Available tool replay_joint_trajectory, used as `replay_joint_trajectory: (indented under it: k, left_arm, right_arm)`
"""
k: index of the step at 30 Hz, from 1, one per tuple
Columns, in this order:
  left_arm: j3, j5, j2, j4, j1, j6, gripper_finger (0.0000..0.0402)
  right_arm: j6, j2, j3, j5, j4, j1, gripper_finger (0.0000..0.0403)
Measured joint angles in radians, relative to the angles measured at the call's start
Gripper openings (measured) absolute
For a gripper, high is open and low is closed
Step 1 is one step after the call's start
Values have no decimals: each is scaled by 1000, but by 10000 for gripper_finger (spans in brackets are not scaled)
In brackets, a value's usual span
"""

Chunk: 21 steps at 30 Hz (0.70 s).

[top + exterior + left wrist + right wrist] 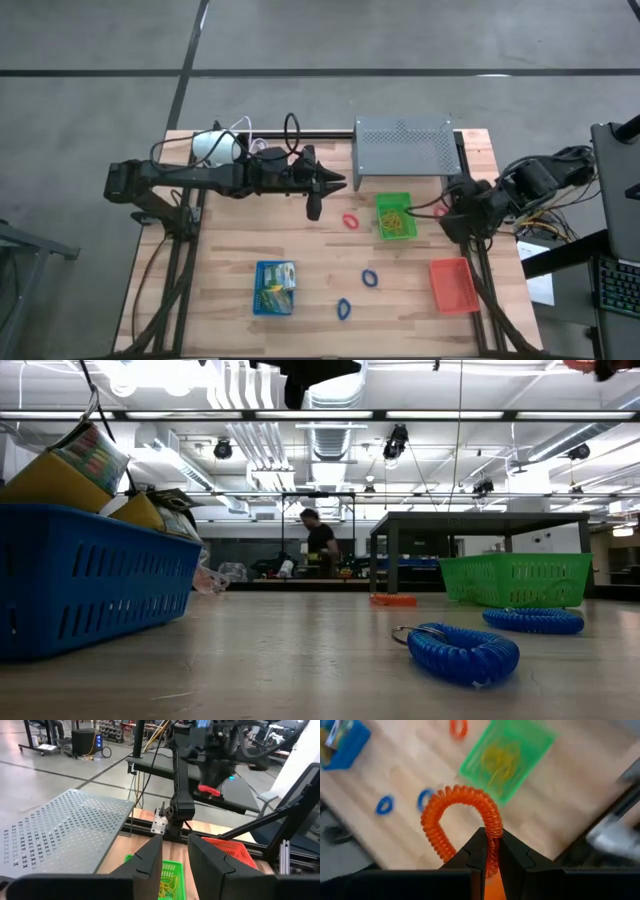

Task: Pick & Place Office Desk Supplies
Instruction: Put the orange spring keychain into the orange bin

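Note:
My right gripper [491,851] is up in the air over the table's right side, next to the green tray [395,216], and is shut on a red coiled loop [457,817]. The green tray holds yellow rubber bands [495,757]. A second red loop [350,221] and two blue coiled loops [370,277] [343,308] lie flat on the wood. A blue tray [275,288] holds green-and-white packets. My left gripper [175,854] hangs open and level above the table's middle, pointing toward the right arm, with nothing between its fingers. My right gripper pinches one stretch of the red loop's coil [493,844] between its two fingers. The fingers slant down from the table's right side. The rest of the ring [435,822] arcs out past the fingertips, clear of the table.
A grey perforated metal stand [405,150] stands at the far edge, behind the green tray. A white cylinder with a coiled cable [215,147] sits at the far left. A red tray [452,284] sits at the near right. Bare wood lies between the trays.

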Motion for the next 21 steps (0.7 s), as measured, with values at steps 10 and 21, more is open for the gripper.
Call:
replay_joint_trajectory:
  k: [10,21]
  left_arm:
    - [0,0,0,3,0,4,99]
    - [0,0,0,6,1,11,98]
  right_arm:
    - [190,63,-61,-228,9,128,29]
    - [500,83,-183,-264,24,393,29]
